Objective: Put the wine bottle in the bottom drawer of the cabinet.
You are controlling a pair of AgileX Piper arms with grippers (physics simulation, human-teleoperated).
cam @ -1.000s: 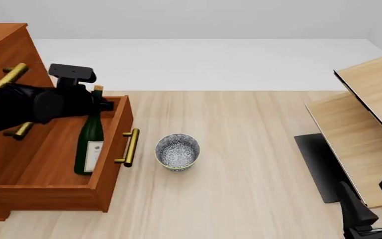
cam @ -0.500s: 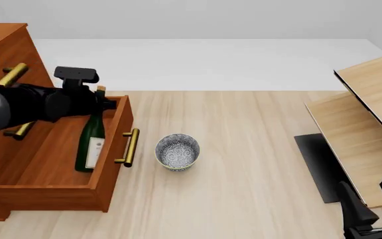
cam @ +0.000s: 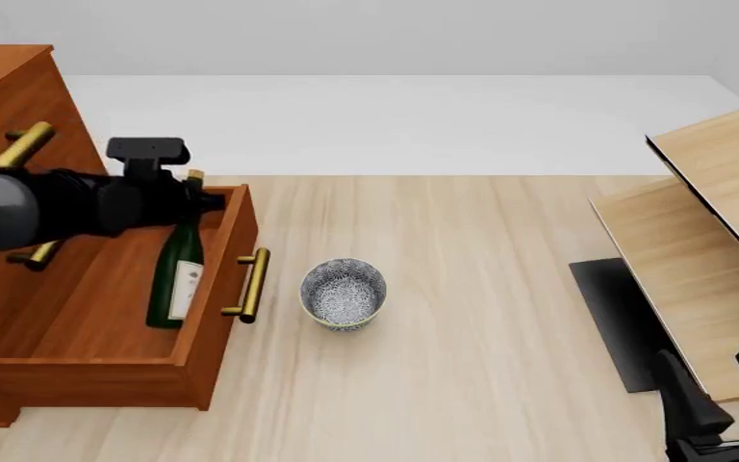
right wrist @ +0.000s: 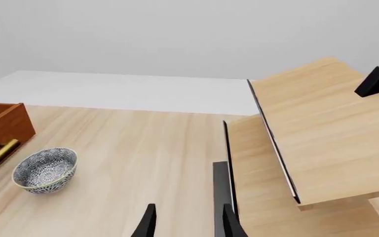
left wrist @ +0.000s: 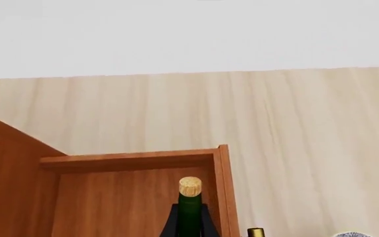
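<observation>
So my left fingers are clamped around the neck of the wine bottle, just under its cork top. The bottle stands leaning a bit inside the pulled-out bottom drawer of the cabinet, close to the drawer's front panel with the brass handle; I can't tell whether its base touches the drawer floor. A speckled bowl sits on the worktop just beside that handle. My right fingers hover way off by the pale wooden furniture, parted with nothing between them.
</observation>
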